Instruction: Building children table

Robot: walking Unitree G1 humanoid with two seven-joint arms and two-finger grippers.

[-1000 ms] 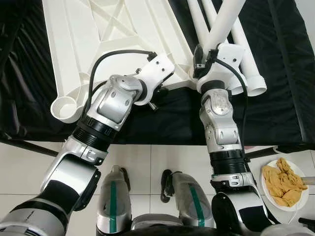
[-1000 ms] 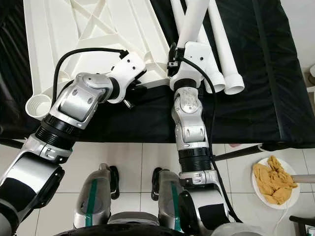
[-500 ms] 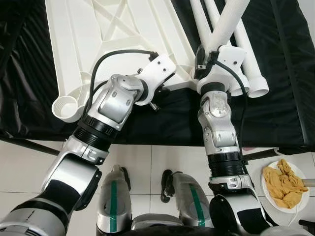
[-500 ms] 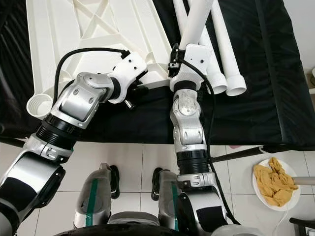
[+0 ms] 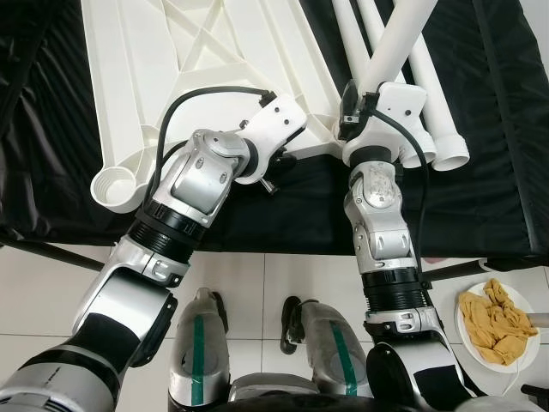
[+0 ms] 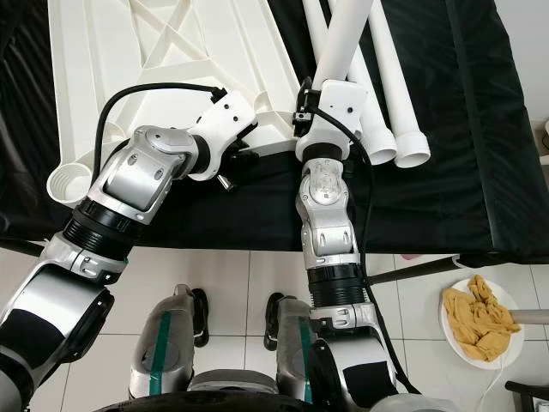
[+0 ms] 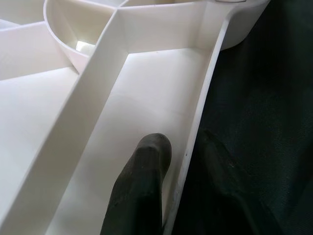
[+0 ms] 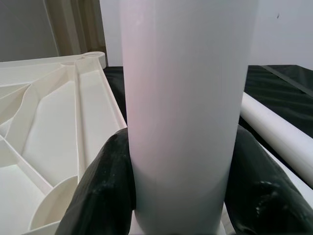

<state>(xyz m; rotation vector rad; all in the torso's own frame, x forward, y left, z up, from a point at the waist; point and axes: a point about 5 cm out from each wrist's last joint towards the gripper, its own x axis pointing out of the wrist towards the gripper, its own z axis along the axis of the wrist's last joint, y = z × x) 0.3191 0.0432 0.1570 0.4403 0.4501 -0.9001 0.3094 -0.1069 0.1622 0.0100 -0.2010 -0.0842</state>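
Observation:
A white plastic table top (image 5: 171,77) lies upside down on a black-draped surface, its ribs facing up. My left gripper (image 7: 183,147) is shut on the top's rim near its front right corner, one finger (image 7: 146,166) inside the wall and one outside. My right gripper (image 8: 181,191) is shut on a white tube leg (image 5: 396,43), holding it steeply tilted over that corner's round socket (image 8: 58,210). Two more white legs (image 5: 433,86) lie on the cloth just right of it. The front left corner socket (image 5: 114,187) stands open.
The black cloth's front edge (image 5: 283,240) runs just ahead of my feet (image 5: 199,343) on the white tile floor. A white plate with a yellow crumpled cloth (image 5: 496,322) sits on the floor at the lower right. A dark bar (image 5: 51,255) slants under the left edge.
The whole view has hardly shifted. The right gripper and its leg have shifted only slightly at the corner; the left gripper keeps its hold on the rim.

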